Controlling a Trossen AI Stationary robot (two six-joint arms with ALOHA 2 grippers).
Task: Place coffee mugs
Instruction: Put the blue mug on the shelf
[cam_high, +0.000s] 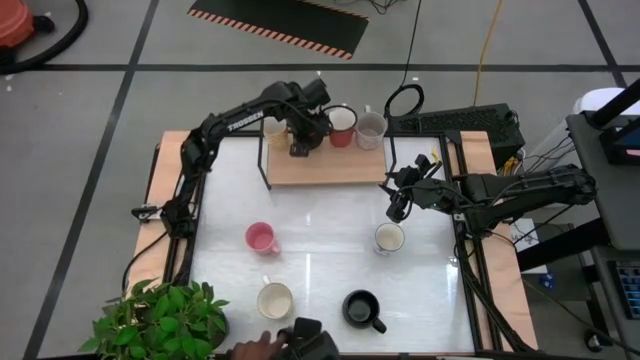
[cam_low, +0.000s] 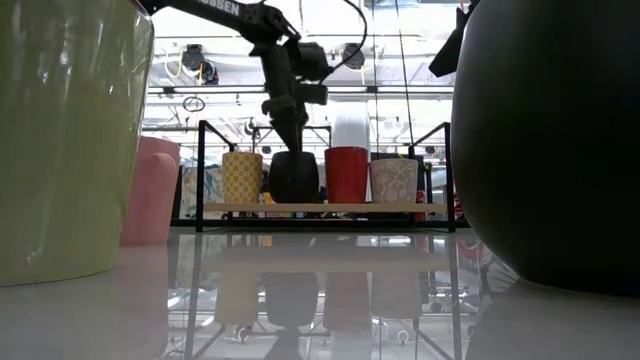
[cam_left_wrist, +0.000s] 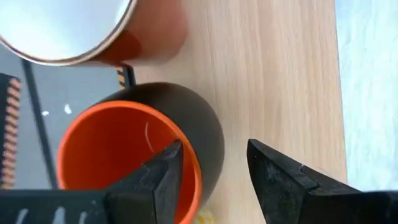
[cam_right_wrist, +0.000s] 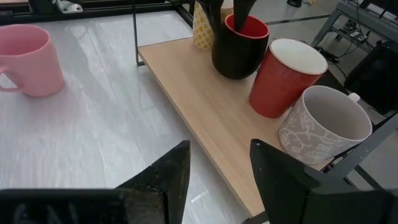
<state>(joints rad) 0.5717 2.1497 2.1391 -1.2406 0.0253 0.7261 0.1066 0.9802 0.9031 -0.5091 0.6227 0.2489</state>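
Note:
A black mug with an orange-red inside (cam_left_wrist: 205, 134) stands on its base on the wooden shelf (cam_high: 330, 165) at the table's far side, between a yellow patterned mug (cam_high: 275, 131) and a red mug (cam_high: 342, 122); a grey patterned mug (cam_high: 371, 128) stands to the right of the red one. My left gripper (cam_left_wrist: 211, 146) is open above the black mug, pointing down, one finger inside it and one outside. My right gripper (cam_high: 398, 207) is open and empty over the table's right half, just beyond a cream mug (cam_high: 389, 238). My left gripper stands astride the black mug's wall (cam_left_wrist: 200, 163) from above, one finger (cam_left_wrist: 163, 177) inside the mug and the other finger (cam_left_wrist: 280, 180) outside, apart from the wall. Whether the inner finger touches the rim, I cannot tell. The mug stands upright on the shelf.
A pink mug (cam_high: 261, 237), a second cream mug (cam_high: 274, 299) and a black mug (cam_high: 362, 308) stand on the white table. A green potted plant (cam_high: 160, 320) is at the near left corner. A person's hand (cam_high: 255, 348) shows at the near edge.

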